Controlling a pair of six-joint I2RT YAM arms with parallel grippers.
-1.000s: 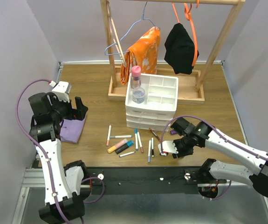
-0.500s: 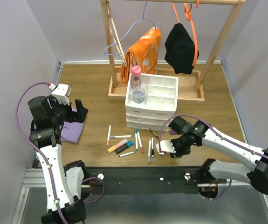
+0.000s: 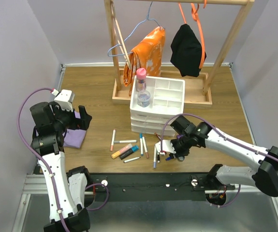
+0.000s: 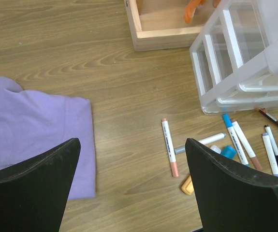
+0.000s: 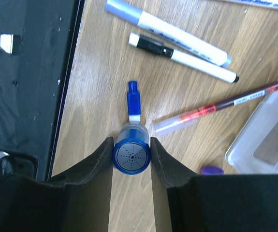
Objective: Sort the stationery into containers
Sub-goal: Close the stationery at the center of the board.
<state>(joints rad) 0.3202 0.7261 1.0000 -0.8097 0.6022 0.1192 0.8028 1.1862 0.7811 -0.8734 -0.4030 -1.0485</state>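
Note:
My right gripper [image 3: 165,153] is shut on a small clear bottle with a blue cap [image 5: 131,154], low over the table by the right end of the pens; I cannot tell if the bottle touches the wood. Several pens and markers [image 3: 129,147] lie scattered in front of the white drawer unit, whose divided tray [image 3: 170,92] holds a pink-capped clear bottle [image 3: 143,99]. In the right wrist view, a short blue pen [image 5: 134,99], a red pen [image 5: 221,104] and white markers [image 5: 182,55] lie beyond the fingers. My left gripper [image 4: 131,145] is open and empty above the table.
A purple cloth [image 3: 75,135] lies at the left under my left gripper. A wooden clothes rack with its base [image 3: 124,94] stands behind the drawer unit, with orange and black garments hanging. A black rail [image 5: 27,72] runs along the near table edge.
My right gripper has moved left, closer to the pens. My left arm has shifted slightly.

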